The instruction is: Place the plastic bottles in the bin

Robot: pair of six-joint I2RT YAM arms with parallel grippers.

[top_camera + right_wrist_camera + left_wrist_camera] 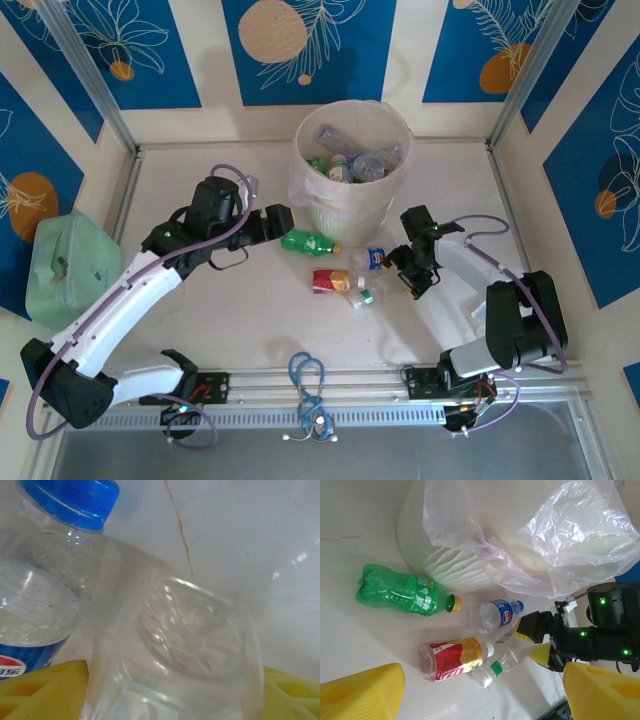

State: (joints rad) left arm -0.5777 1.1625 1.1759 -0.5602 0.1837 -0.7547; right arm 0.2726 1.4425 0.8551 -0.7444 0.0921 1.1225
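The bin [345, 215], pale with a white bag liner [570, 540], stands at the back middle and holds several plastic bottles [352, 160]. On the table before it lie a green bottle [308, 241] [400, 594], a red-labelled one [330, 281] [452, 657], a clear blue-labelled one [372, 258] [497, 615] [45, 595] and a clear green-capped one [375, 292] [507, 661] [195, 640]. My left gripper [275, 222] [482, 675] hangs open left of the green bottle. My right gripper [400, 280] [175, 695] sits low, its yellow fingers [45, 690] open on both sides of the green-capped bottle's base.
A mint-green box [65, 265] sits inside the left wall. A blue cable loop [305, 375] lies on the front rail between the arm bases. Tall walls fence the table at left, right and back.
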